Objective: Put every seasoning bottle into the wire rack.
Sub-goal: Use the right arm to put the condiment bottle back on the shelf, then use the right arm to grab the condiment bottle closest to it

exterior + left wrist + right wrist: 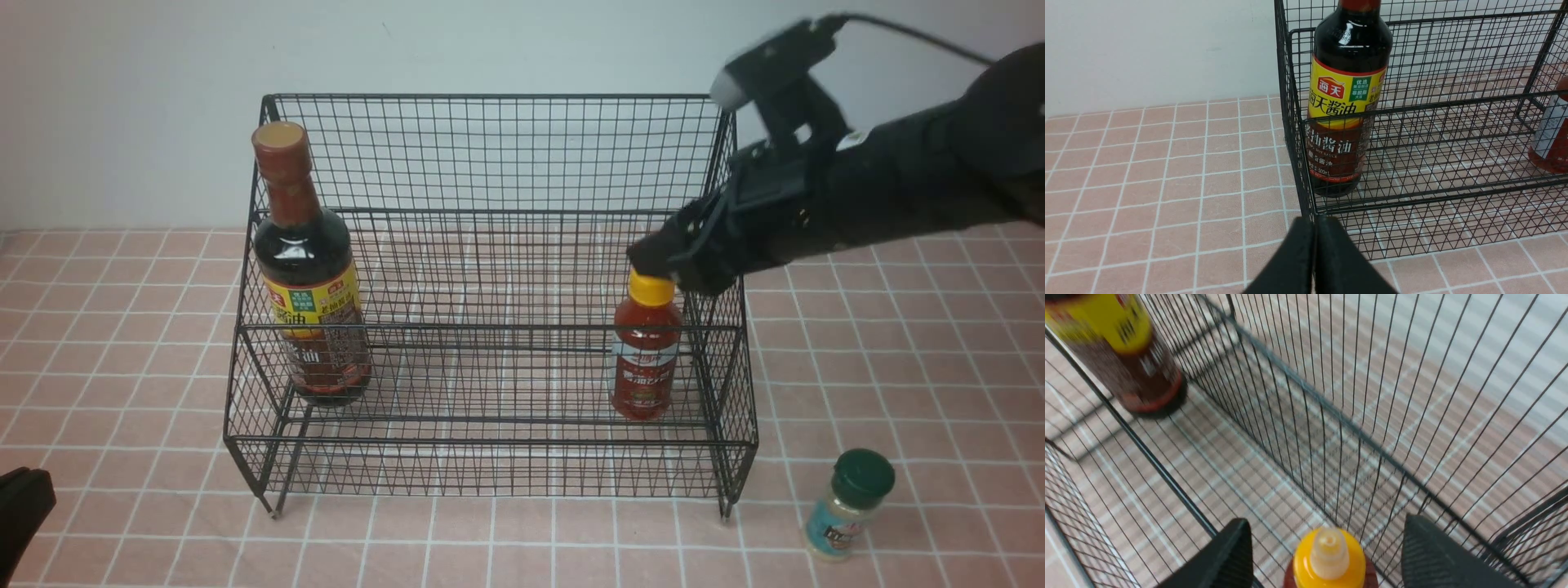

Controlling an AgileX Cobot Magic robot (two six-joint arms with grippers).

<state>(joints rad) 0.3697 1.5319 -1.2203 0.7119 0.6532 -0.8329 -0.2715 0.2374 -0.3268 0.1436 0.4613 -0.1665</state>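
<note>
The right gripper (668, 263) hovers over the red squeeze bottle (645, 359), jaws spread clear of its yellow nozzle, released; that bottle and the soy-sauce bottle (310, 286) stand upright in the wire rack (490, 147), at opposite ends of its lower tier; the green-lidded shaker (849, 506) sits outside on the tiled table (122, 343) near the rack's right front foot; the left gripper (1314, 245) is clenched, empty.

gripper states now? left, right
Left gripper: shut, empty.
Right gripper: open, jaws either side of the red squeeze bottle, not gripping it.

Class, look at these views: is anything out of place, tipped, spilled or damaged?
Only the green-lidded shaker: it stands on the tiles outside the wire rack, by its front right corner. The soy-sauce bottle and red squeeze bottle stand upright inside. Nothing spilled.
</note>
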